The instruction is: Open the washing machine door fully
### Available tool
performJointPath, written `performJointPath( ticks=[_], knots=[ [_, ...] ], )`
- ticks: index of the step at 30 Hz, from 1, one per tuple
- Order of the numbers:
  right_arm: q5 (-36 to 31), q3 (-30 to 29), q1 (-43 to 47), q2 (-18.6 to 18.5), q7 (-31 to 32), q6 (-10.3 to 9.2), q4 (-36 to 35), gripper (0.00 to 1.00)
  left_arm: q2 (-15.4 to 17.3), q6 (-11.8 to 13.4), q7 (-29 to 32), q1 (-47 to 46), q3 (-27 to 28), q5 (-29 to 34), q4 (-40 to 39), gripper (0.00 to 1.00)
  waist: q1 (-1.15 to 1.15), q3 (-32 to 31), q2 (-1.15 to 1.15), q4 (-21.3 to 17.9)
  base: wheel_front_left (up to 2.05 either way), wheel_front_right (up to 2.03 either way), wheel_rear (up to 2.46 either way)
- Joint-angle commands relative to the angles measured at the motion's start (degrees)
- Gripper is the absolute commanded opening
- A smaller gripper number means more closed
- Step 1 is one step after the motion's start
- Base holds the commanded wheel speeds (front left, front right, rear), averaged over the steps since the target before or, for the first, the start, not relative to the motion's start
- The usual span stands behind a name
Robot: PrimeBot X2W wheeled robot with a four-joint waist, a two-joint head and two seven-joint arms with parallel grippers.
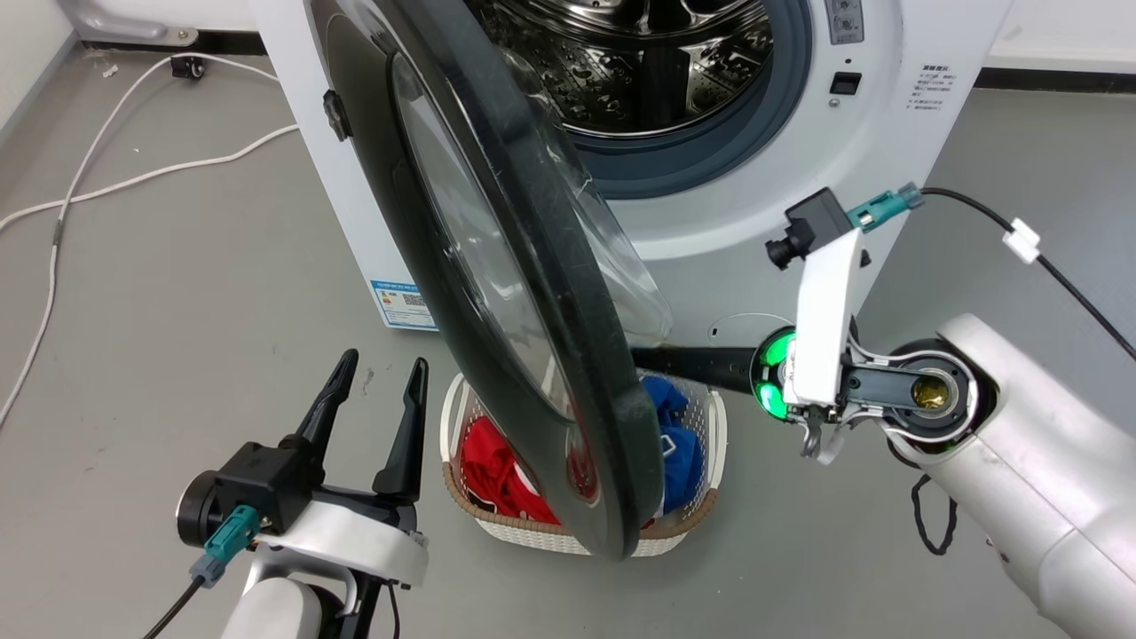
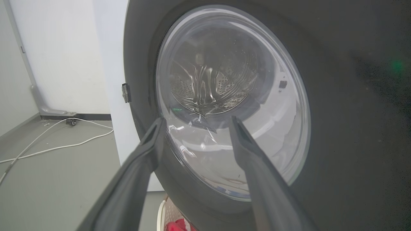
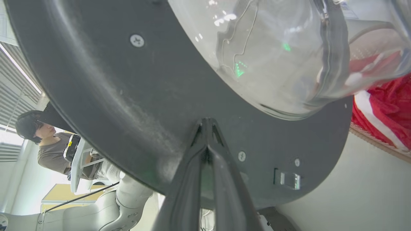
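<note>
1. Grey floor (image 1: 177,293) runs out to a white wall at the far side, with pale cables (image 1: 133,182) trailing across the far left.
2. Ahead stands the washing machine (image 1: 754,222), its steel drum (image 1: 639,62) exposed.
3. The washing machine door (image 1: 541,231) hangs from its hinge on the left and stands roughly half open. Its free edge points near, toward the robot, above a laundry basket (image 1: 515,524) of red and blue clothes.
4. The right gripper (image 3: 205,123) reaches in from the right behind the door. Its jaws are pressed together on nothing, and the tips rest against the dark inner ring just below the glass bowl (image 3: 273,48), near the door catch (image 3: 287,179).
5. The left gripper (image 1: 384,359) hovers at the near left on the door's outer side. Its jaws are wide and empty, and it is apart from the door.
6. A person (image 3: 48,144) sits in the background of the right wrist view.
7. The step in hand looks like the push itself, with the closed right tips driving the inner face outward.
8. To finish, the next move calls for opening the right gripper and pulling it back to the right, away from the door.
9. The left gripper seems to sit where the door would swing, so it likely needs to clear away.
10. How much room lies between the door's lower rim and the basket cannot be told.
</note>
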Motion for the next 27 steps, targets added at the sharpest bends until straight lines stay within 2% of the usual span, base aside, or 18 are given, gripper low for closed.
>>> performJointPath(
  ticks=[1, 4, 9, 18, 23, 24, 25, 26, 27],
  knots=[
    [-0.02, -0.67, 1.29, -0.08, -2.03, 0.02, -0.54, 0.00, 0.05, 0.02, -0.14, 0.33, -0.38, -0.18, 0.22, 1.00, 0.01, -0.02, 0.00, 0.00, 0.00, 0.00, 0.00],
    [1.80, -3.26, 3.52, -0.96, -6.37, 0.02, -1.62, 0.00, -0.04, 0.02, -0.14, 0.41, -0.45, -0.38, 0.22, 1.00, 0.01, -0.07, 0.00, -0.10, 0.00, 0.00, 0.00],
    [2.91, -9.06, 9.39, -3.04, -17.28, 0.02, -4.85, 0.00, 0.30, 0.02, -0.14, 1.22, -0.15, -0.43, 0.06, 1.00, 0.01, -0.12, 0.00, -0.81, 0.00, 0.00, 0.00],
    [0.99, -18.50, 27.13, -7.07, -40.88, 0.02, -11.00, 0.00, 0.39, 0.02, -0.14, 2.01, -0.26, -0.90, 0.35, 1.00, 0.01, -0.86, 0.00, -1.94, 0.00, 0.00, 0.00],
    [-1.62, -20.78, 35.80, -7.78, -50.47, 0.02, -13.53, 0.00, 0.71, 0.02, -0.14, 2.67, -0.24, -1.11, 0.70, 1.00, 0.01, -2.04, 0.00, -3.05, 0.00, 0.00, 0.00],
    [-2.33, -21.21, 37.19, -7.79, -51.46, 0.02, -13.97, 0.17, 0.82, 0.02, -0.14, 2.86, -0.34, -1.20, 0.84, 1.00, 0.01, -2.18, 0.00, -3.32, 0.00, 0.00, 0.00],
    [-3.19, -21.69, 38.45, -7.74, -52.15, 0.02, -14.23, 0.44, 0.90, 0.02, -0.14, 3.06, -0.42, -1.31, 1.00, 1.00, 0.01, -2.34, 0.00, -3.61, 0.00, 0.00, 0.00],
    [-4.16, -22.31, 39.44, -7.43, -52.65, 0.02, -14.53, 0.77, 0.99, 0.02, -0.14, 3.19, -0.42, -1.41, 1.11, 1.00, 0.01, -2.44, 0.00, -3.89, 0.00, 0.00, 0.00],
    [-5.35, -23.00, 40.30, -7.04, -53.01, 0.02, -14.78, 1.00, 1.08, 0.02, -0.14, 3.28, -0.44, -1.48, 1.20, 1.00, 0.01, -2.57, 0.00, -4.17, 0.00, 0.00, 0.00]
  ],
)
